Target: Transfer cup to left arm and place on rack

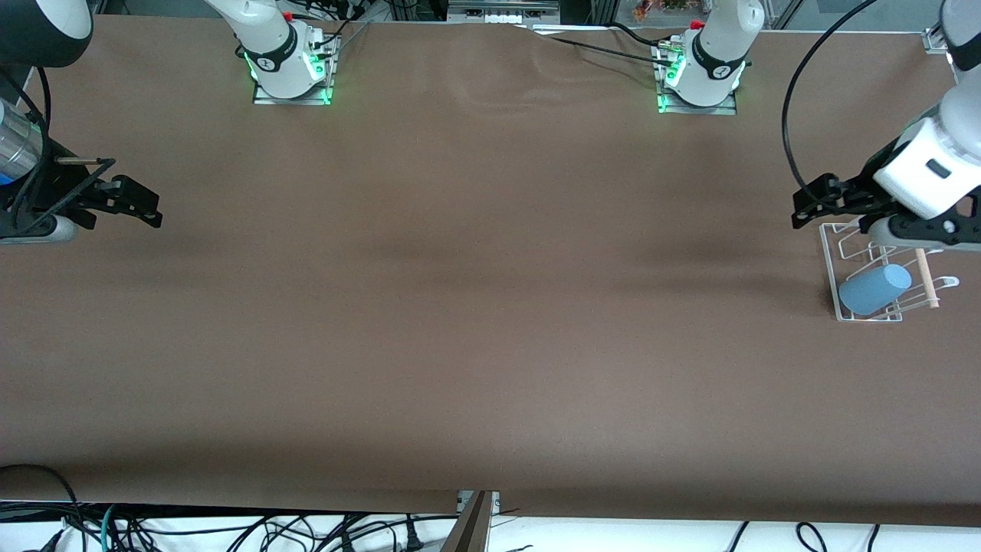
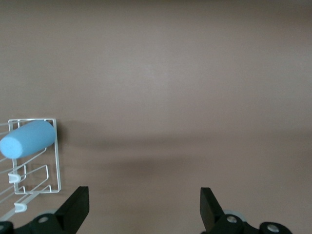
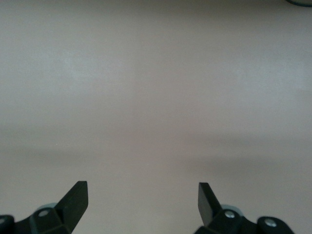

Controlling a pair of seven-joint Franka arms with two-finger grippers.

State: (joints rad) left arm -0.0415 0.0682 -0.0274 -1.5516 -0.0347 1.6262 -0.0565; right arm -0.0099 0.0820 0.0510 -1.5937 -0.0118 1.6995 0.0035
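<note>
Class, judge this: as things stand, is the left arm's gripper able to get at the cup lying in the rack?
Probably yes: the left gripper, open and empty, hangs beside the rack, and the cup lies uncovered in it.

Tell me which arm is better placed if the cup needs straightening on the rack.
Left, probably. The left gripper hangs open right beside the rack, where the cup lies tilted. The right gripper, open and empty, waits at the right arm's end of the table.

No text, label, brand, number or sign could be read on anything in these views.
</note>
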